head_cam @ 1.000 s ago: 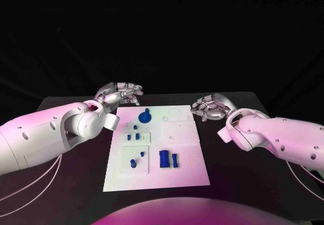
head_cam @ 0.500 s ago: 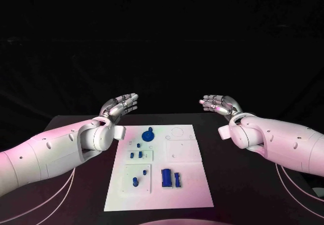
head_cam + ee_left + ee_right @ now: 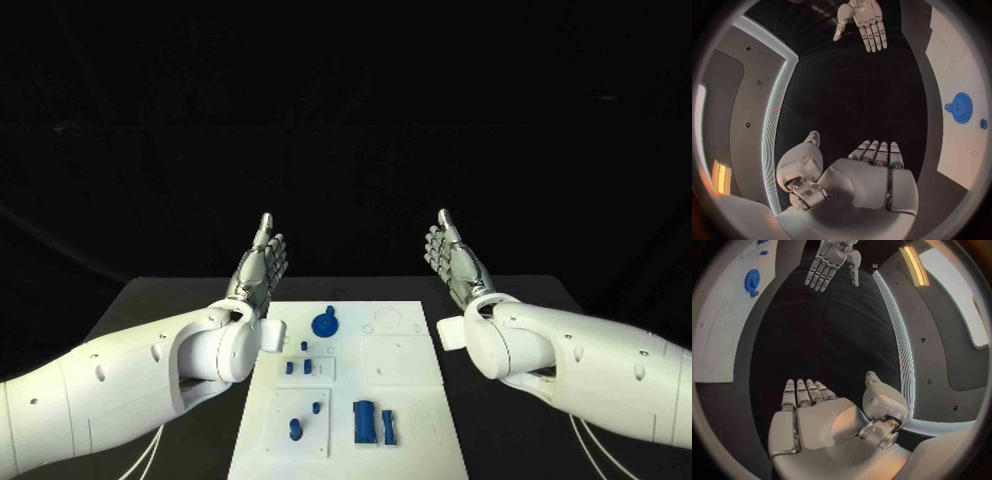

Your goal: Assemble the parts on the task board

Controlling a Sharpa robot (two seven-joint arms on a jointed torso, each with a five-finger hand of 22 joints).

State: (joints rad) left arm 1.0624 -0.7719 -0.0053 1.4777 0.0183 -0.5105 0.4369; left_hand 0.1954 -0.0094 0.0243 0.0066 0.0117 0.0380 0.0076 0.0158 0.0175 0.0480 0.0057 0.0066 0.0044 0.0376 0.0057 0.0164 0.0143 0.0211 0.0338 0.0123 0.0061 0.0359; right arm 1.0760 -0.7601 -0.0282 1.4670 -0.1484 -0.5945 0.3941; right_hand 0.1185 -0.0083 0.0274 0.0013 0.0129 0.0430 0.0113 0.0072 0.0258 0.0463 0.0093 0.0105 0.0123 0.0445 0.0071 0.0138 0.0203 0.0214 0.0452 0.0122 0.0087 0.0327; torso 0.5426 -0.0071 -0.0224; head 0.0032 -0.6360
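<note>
Though raised, hands (image 3: 263, 262) above board (image 3: 411, 375).

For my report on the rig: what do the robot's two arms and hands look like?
Both arms are smooth, rounded white shells dotted with small dark screw holes, with thin pale cables below them. The left hand and the right hand are silver, slender and segmented, on bulbous white wrists.

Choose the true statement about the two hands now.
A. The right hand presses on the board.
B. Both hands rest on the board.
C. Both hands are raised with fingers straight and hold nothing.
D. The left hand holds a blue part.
C: the left hand and the right hand stand up beyond the board, fingers straight, nothing in them; the blue parts lie on the board.
</note>
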